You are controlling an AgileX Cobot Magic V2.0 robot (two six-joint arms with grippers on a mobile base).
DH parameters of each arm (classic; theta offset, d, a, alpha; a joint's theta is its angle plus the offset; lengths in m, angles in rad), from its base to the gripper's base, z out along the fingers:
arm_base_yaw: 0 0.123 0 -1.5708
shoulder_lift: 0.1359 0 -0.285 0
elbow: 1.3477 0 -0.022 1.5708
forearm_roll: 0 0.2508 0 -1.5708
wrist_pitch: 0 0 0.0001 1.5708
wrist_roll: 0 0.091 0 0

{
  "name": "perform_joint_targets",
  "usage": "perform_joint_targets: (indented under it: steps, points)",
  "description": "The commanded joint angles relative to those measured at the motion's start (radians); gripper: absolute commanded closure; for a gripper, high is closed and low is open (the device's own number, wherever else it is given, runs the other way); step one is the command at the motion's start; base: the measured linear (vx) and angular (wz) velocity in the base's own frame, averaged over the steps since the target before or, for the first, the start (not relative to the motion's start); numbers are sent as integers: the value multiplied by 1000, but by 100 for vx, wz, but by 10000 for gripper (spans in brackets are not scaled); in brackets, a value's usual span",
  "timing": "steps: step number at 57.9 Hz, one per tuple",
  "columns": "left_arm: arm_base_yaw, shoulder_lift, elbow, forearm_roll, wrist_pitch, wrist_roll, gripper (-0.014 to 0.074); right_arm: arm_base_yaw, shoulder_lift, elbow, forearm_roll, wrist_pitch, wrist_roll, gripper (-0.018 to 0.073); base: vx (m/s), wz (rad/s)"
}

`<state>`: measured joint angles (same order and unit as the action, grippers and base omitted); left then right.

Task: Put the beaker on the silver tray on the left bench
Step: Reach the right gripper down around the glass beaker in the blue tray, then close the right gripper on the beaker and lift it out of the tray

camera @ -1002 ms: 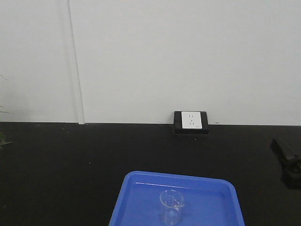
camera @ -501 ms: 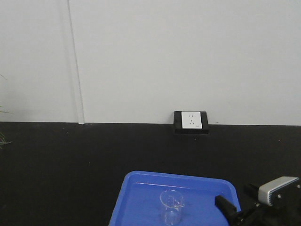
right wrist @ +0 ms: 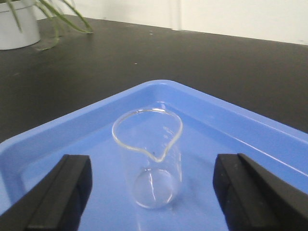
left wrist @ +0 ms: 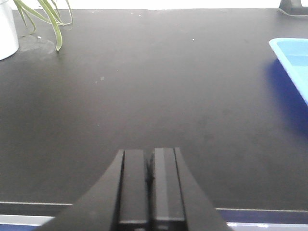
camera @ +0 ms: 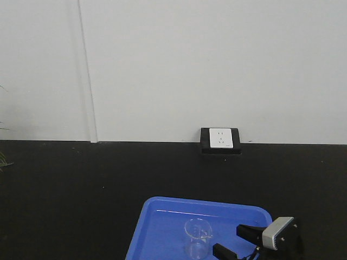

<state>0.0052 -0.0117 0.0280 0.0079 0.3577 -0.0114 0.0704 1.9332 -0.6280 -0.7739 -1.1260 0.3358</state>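
White wall stands behind a long black bench [camera: 81, 184] in the front view, with a wall socket [camera: 220, 139] at the back. A blue tray [camera: 157, 227] sits at the bottom edge, and the beaker [camera: 197, 238] stands upright in it. My right pincer [camera: 226, 239] has just swung in from the right side. Now it points at the beaker, just beside it and not touching. I think that means I am almost ready to grab it. The beaker's bottom and most of my arm are cut off by the picture's bottom edge.

From the left wrist, my left pincer [left wrist: 150, 175] is pressed together with nothing in it, over bare bench. A corner of the blue tray shows at the right, and a plant [left wrist: 43, 14] in a white pot [left wrist: 7, 29] sits at the far left.

From the right wrist, the beaker stands between my two black fingers [right wrist: 60, 192]. They are spread wide, with a gap on each side. The glass is so clear that its printed marks are hard to read. I can't see the silver tray in any view, so I can't tell where it is.
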Motion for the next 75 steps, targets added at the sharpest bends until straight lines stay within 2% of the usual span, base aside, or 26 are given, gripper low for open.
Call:
perform_joint_targets:
  steps: [1,18,38,65,69,75]
  points:
    - [-6,-16,28,-2,-77,-6,595,-3,-12,-67,-17,-79,30,1,0,0]
    - [-6,-16,28,-2,-77,-6,595,5,76,-199,-135,-24,143,1,0,0]
    - [-6,-16,28,-2,-77,-6,595,110,131,-322,-108,173,143,1,0,0]
    - [-6,-16,28,-2,-77,-6,595,126,237,-475,-109,165,225,6,0,0]
    - [-6,-16,28,-2,-77,-6,595,126,237,-477,-103,142,220,27,0,0]
    - [-6,-16,28,-2,-77,-6,595,126,237,-477,-103,112,217,122,0,0]
